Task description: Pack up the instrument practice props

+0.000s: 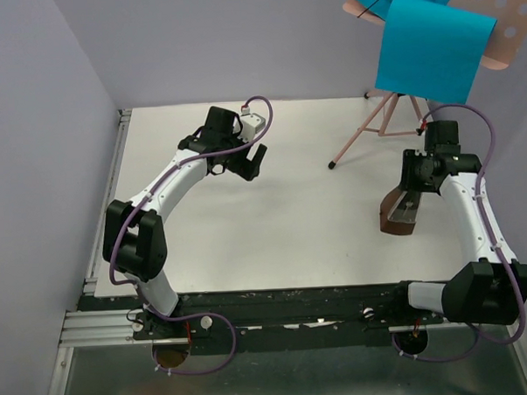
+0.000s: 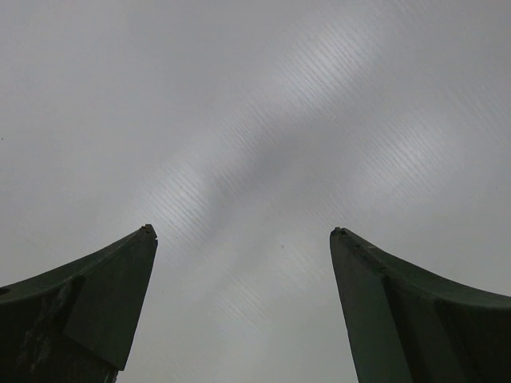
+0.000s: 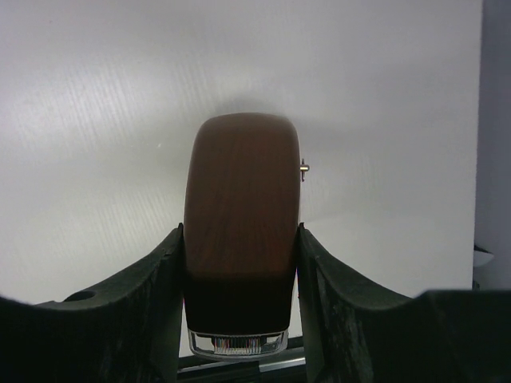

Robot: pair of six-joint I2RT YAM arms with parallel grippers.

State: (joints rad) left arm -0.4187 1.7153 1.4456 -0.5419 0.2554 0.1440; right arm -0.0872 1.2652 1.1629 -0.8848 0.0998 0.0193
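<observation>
The right claw point(image 3: 241, 231) pinches the brown block point(image 1: 401, 211) by its two side faces, with the fingers partly spread around it. The block's rounded end sticks out past the fingertips. It hangs tilted over the right side of the table point(image 1: 274, 232), near the right edge, and I cannot tell whether its lower end touches the surface. The left claw point(image 1: 251, 159) is spread wide and grips nothing, hovering over the far left-centre of the table. A broad stretch of white surface separates the two claws. The music stand point(image 1: 519, 42) stands in the far right corner, one thin leg reaching toward the centre, just beyond the right arm's wrist. The blue sheet point(image 1: 432, 46) hangs over the stand's front lip. The left wall point(image 1: 33, 129) runs close along the table's left edge, and a metal rail point(image 1: 94, 327) borders the near side.
</observation>
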